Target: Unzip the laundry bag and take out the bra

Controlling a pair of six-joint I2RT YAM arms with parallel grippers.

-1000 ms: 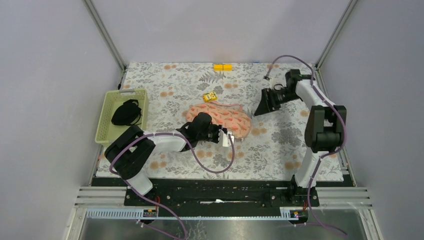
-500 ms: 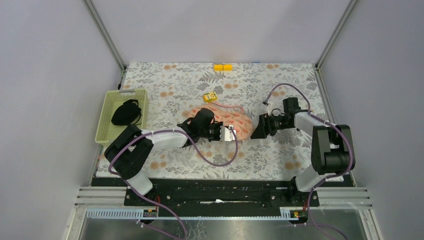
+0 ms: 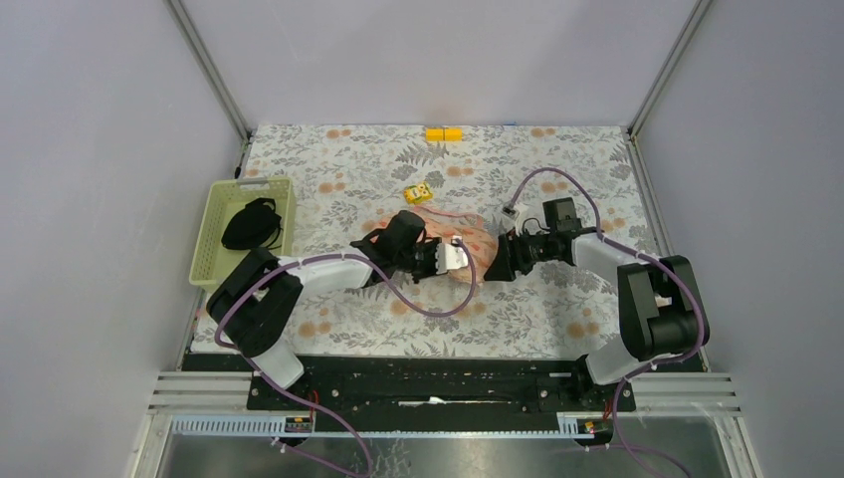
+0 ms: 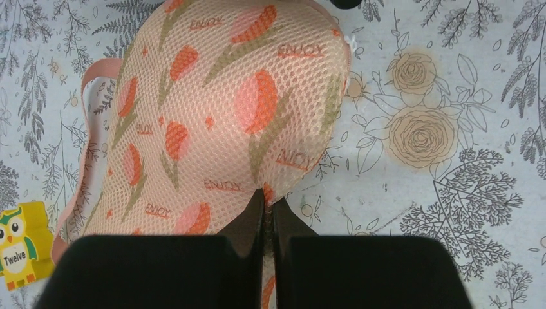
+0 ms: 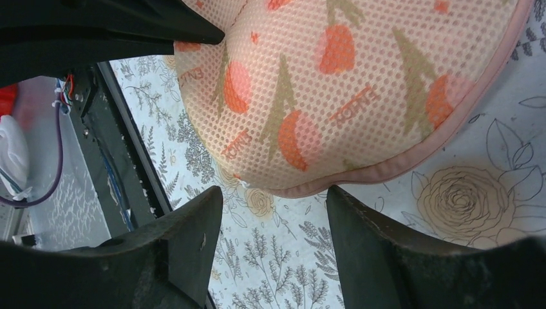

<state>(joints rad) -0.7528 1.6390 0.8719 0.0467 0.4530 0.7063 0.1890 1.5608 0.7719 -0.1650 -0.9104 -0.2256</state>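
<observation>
1. At the left edge of the bench, a pale green basket (image 3: 211,249) holds a black garment (image 3: 251,224).
2. My left fingers (image 4: 265,206) are pressed tight together, with no gap between them. Their tips sit against the near edge of the laundry bag (image 4: 212,116). I cannot tell whether any mesh is pinched between them.
3. The laundry bag lies mid-bench on the flowered cloth (image 3: 557,299), between my two arms. It is salmon mesh printed with orange tulips, and the word "ENJOY" is repeated all over it. A pink strap (image 4: 84,135) loops out along one side, and pink piping runs around the rim.
4. Just beside the bag, on its far side, is a small yellow block (image 4: 19,248). It shows a cartoon owl and the word "Twelve".
5. A second yellow block (image 3: 444,133) sits at the back edge of the bench. Any writing on it is too small to read.
6. My right fingers (image 3: 501,267) stand wide apart at the bag's right end. The piped rim lies just ahead of the gap, and neither finger touches it.
</observation>
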